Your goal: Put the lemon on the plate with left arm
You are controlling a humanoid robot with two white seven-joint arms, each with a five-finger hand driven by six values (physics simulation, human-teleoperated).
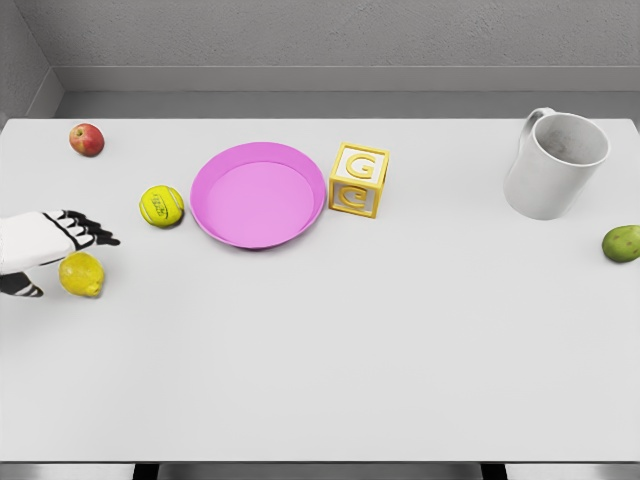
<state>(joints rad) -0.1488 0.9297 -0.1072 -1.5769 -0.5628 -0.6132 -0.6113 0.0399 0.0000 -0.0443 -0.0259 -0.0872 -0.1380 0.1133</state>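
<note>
Item 1, the left hand (50,245), is entering from the left edge of the white table (330,350) and is sitting just left of and behind the lemon (82,274); its dark fingertips (95,232) are stretching out flat to the right behind the fruit and its thumb is showing below and to the left, so the hand is lying loosely open around the lemon, and whether it is actually touching the fruit cannot be told from this view. Item 2, the lemon, is resting on the table near the left edge, well apart from the plate. Item 3, the pink plate (215,215), is sitting upright toward the back of the table, left of centre, and is carrying nothing. Item 4, a yellow tennis ball (161,207), is lying between the hand and the plate, just beside the plate's left rim. Item 5, a red apple (87,139), is sitting at the far left corner. Item 6, a yellow letter block (359,180), is standing just beside the plate's right rim. Item 7, a white mug (555,165), is standing at the far right with its handle facing away. Item 8, a green fruit (622,243), is lying at the right edge, near the mug.
</note>
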